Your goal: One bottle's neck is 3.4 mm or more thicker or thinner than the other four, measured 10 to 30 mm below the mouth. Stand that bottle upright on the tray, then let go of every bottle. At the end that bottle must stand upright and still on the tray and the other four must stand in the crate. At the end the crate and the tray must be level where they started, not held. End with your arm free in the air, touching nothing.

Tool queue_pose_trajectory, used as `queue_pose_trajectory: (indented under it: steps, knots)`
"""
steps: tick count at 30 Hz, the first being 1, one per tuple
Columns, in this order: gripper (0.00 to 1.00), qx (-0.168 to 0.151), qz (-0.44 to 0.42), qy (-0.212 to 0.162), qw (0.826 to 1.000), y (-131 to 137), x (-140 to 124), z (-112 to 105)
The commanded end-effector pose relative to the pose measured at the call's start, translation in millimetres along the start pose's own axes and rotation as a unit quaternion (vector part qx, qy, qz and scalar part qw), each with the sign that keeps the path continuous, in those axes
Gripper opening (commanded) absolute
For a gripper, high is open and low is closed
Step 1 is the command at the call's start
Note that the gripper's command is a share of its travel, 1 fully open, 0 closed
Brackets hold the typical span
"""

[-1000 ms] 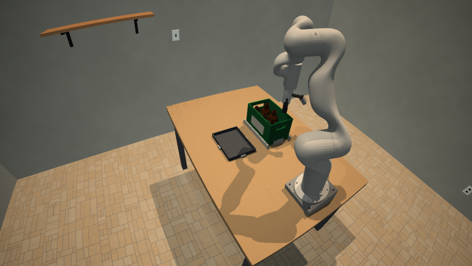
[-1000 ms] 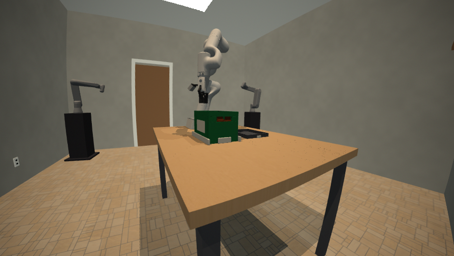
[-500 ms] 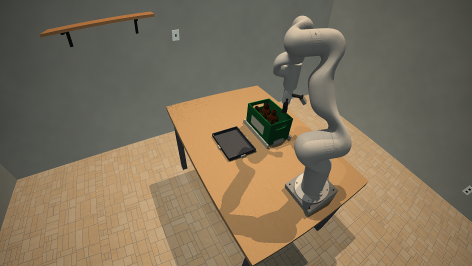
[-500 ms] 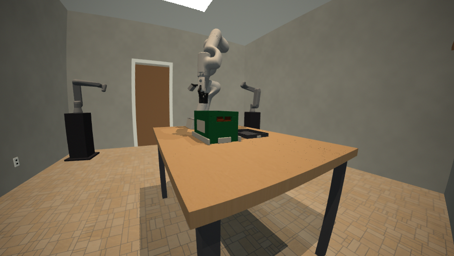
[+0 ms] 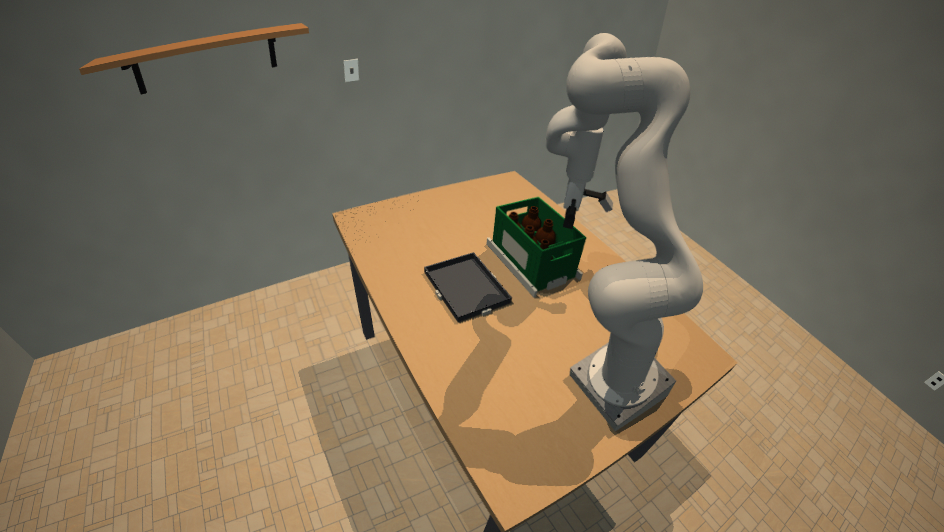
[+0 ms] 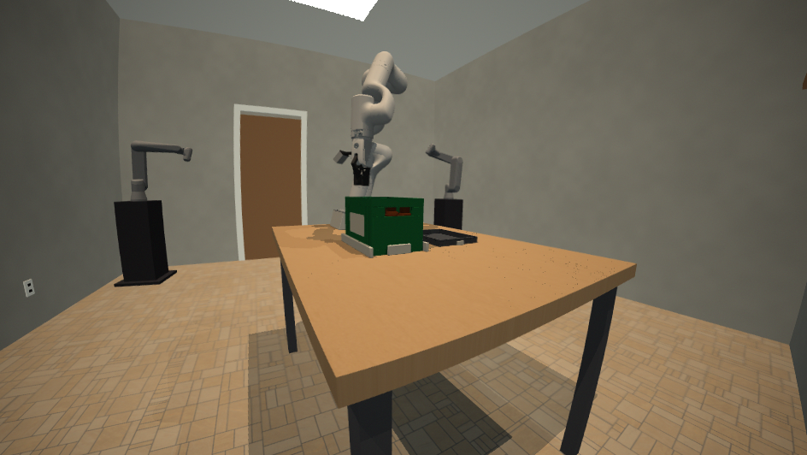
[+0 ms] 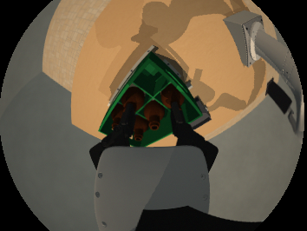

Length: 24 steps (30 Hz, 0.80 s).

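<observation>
Here's the wooden table on dark legs, standing on a tan patchwork floor inside grey walls, with a wooden shelf on black brackets in the upper left of the top view and a brown door in a white frame left of centre in the exterior view. Two other arms on black pedestals wait against the back wall there. Right of centre in the top view, the pale arm rises from its grey base plate at the table's near right and bends over to point straight down. Below it sits the green crate, and just left of that, apart from it, the dark tray lies flat. Brown bottles stand inside the crate's cells; which one has the odd neck, I cannot tell. And the gripper hangs above the crate's far right corner, fingers spread apart and gripping nothing. In the wrist view, lower centre, the two dark fingers frame the bottle tops, which sit below and between them, not touching.
</observation>
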<state>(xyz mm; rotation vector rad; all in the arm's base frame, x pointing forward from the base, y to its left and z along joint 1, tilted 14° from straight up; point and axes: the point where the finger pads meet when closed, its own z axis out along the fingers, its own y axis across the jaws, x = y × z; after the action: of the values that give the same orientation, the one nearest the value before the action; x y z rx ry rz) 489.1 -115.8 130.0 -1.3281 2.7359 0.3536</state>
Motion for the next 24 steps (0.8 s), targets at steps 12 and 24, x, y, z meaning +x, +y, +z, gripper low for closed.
queue_pose_trajectory:
  steps: [12, 24]
  knots:
    - [0.65, 0.001, 0.000, 0.000, 1.000, -1.4, 0.5, 15.7]
    - [0.65, 0.001, 0.000, 0.000, 1.000, -2.0, 1.1, 29.8]
